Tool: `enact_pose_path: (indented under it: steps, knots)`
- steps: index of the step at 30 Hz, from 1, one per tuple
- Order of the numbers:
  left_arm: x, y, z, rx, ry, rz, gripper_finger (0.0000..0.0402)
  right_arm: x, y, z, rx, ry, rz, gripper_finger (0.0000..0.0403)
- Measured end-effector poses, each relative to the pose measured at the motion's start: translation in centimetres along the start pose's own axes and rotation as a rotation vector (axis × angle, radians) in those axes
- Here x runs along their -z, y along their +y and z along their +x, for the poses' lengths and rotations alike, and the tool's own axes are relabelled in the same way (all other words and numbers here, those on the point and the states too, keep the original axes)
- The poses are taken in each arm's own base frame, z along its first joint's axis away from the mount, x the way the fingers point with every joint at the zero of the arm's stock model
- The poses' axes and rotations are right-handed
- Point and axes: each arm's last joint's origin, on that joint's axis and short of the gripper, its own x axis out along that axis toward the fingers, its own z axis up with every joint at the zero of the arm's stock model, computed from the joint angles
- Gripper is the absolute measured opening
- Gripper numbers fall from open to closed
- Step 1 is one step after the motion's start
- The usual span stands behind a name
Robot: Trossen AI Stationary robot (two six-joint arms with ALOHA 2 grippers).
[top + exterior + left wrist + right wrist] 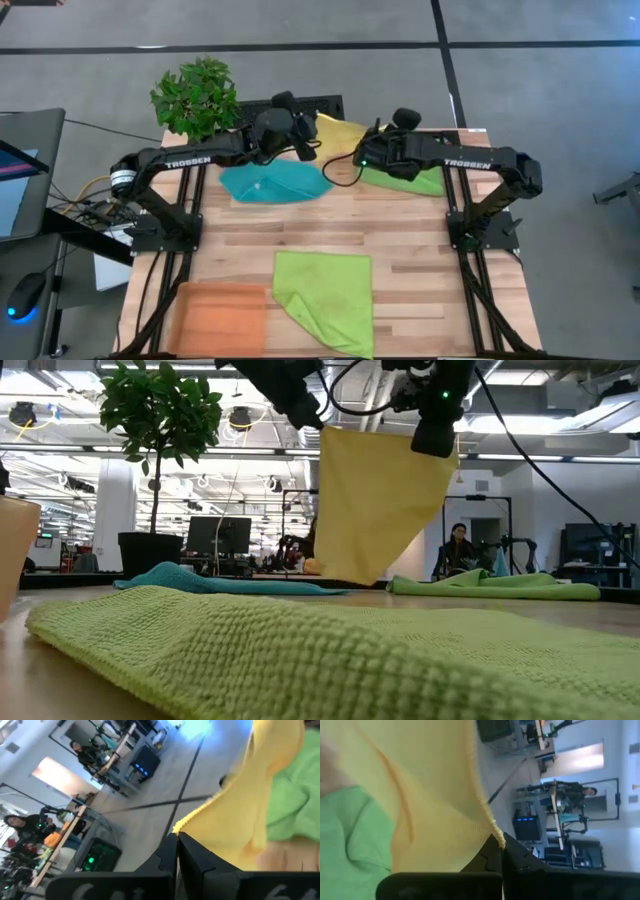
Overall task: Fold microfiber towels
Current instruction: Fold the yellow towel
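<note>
Yellow towel [375, 505] hung spread above the table's far edge, its top corners pinched by the left gripper [177, 837] and right gripper [496, 840], so laying it flat for folding seemingly came next.

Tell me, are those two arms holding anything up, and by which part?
Yes: the yellow towel. The left end effector and right end effector each pinch one top corner, so it hangs above the table.

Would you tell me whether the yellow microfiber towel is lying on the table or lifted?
Lifted: the yellow microfiber towel hangs spread, pinched at its top corners by the left gripper and right gripper.
</note>
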Motion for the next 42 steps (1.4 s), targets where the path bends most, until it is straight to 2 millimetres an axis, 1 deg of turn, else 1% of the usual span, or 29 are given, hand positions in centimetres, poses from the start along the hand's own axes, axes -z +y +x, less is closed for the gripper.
enact_pose_path:
  steps: [3,4,6,11,16,19,23,26,28,32,35,39,42]
  knots:
    - [0.0,0.3,-0.2,0.050,-0.033,0.023,0.0000,0.1,0.0,0.1,-0.043,0.000,-0.027,0.0005]
    - [0.0,0.4,-0.2,0.047,-0.035,0.000,0.0000,0.1,-0.1,0.0,-0.054,-0.003,-0.026,0.0006]
    - [-0.1,0.8,-0.2,0.012,-0.049,-0.052,0.0000,0.1,-0.4,-0.1,-0.015,-0.010,0.012,0.0006]
    - [-0.2,1.1,-0.3,0.008,-0.059,-0.020,0.0000,0.3,-0.8,-0.1,0.003,-0.007,0.010,0.0005]
    - [0.4,2.0,0.1,-0.017,-0.048,-0.013,0.0000,0.5,-1.7,0.7,0.025,0.015,0.018,0.0006]
    - [0.5,2.7,0.4,-0.048,-0.064,-0.006,0.0000,0.4,-2.2,1.3,0.085,0.036,0.003,0.0006]
    - [0.2,3.5,0.3,-0.080,-0.081,0.003,0.0000,-0.1,-2.7,1.7,0.135,0.026,-0.012,0.0006]
    - [-0.5,4.0,-0.3,-0.067,-0.064,0.020,0.0000,-0.3,-3.0,0.9,0.145,-0.012,0.000,0.0006]
    - [-0.6,3.9,-0.7,-0.031,-0.021,0.064,0.0000,-0.4,-2.9,0.2,0.144,-0.034,0.001,0.0006]
    - [0.2,2.6,-1.0,0.049,0.093,0.132,0.0000,-0.1,-2.6,-1.7,0.121,-0.092,0.010,0.0006]
    - [0.9,1.6,-1.3,0.125,0.168,0.145,0.0000,0.3,-1.9,-2.8,0.081,-0.120,-0.006,0.0006]
    - [1.5,0.4,-1.9,0.225,0.237,0.118,0.0000,0.9,-0.6,-3.7,-0.068,-0.135,-0.018,0.0006]
    - [1.6,-0.4,-2.4,0.291,0.267,0.093,0.0000,1.2,0.5,-4.4,-0.132,-0.128,-0.024,0.0006]
